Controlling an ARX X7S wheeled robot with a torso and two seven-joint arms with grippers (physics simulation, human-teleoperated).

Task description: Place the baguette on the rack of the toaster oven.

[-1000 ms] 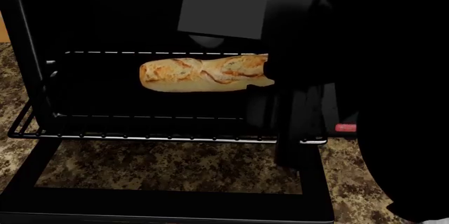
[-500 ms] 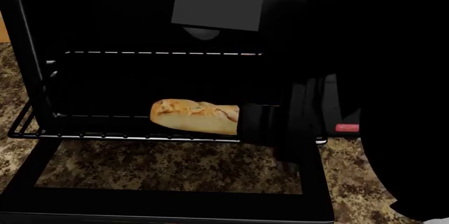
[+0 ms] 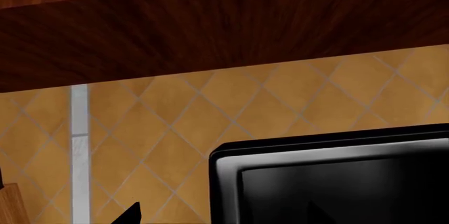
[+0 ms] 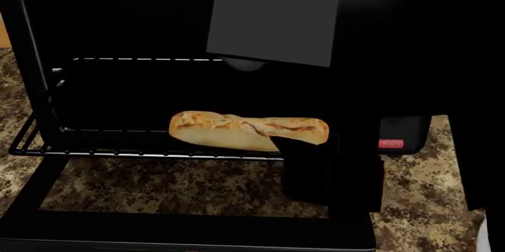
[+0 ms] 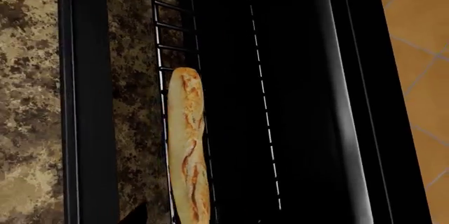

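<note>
The baguette lies flat along the front of the rack inside the open toaster oven. My right gripper hangs dark over the front bar at the loaf's right end. In the right wrist view the baguette runs along the rack, and the right gripper stands open around its near end, with a gap on each side. My left gripper is open and empty, raised level with the toaster oven's top.
The glass door is dropped flat in front, with granite counter showing around it. An upper dashed wire rack crosses the cavity. A red button sits on the right panel. Tiled wall and a wooden cabinet lie behind.
The baguette came down from mid-cavity onto the rack. My right gripper then let go and drew back toward the front, uncovering the loaf's right end.
</note>
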